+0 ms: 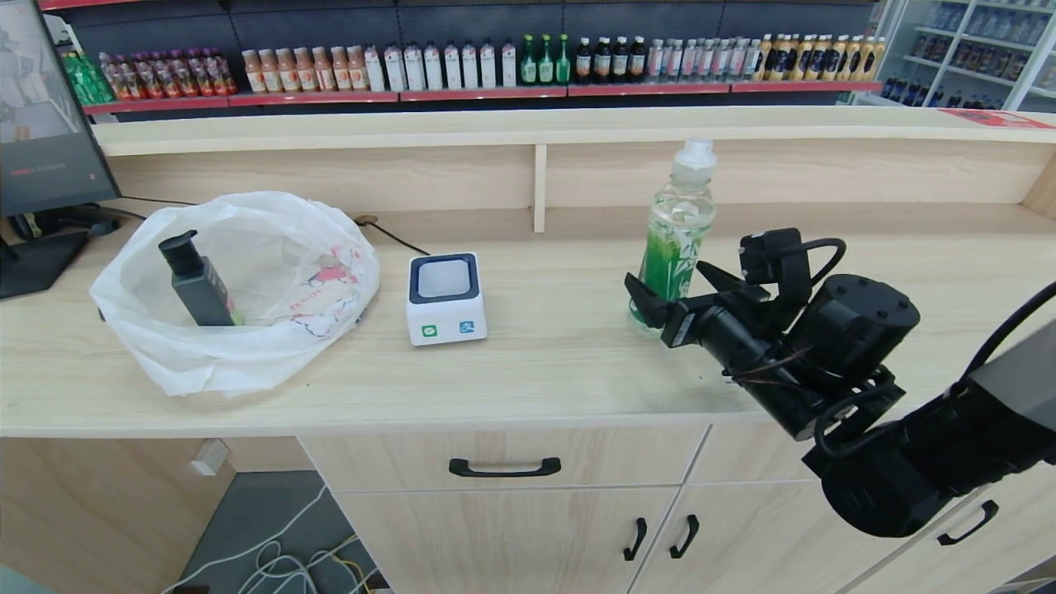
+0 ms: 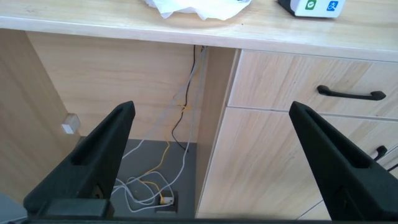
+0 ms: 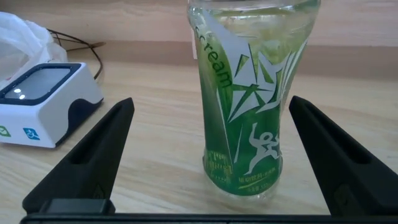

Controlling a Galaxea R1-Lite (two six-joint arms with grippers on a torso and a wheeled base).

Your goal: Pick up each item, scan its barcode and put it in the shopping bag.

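Loosely between spread right fingers, upright bottle

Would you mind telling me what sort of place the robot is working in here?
Most likely a shop checkout: shelves of bottled drinks line the back wall, and a barcode scanner sits on the counter beside a shopping bag.

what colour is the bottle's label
Green with white markings on the clear bottle; best in the right wrist view.
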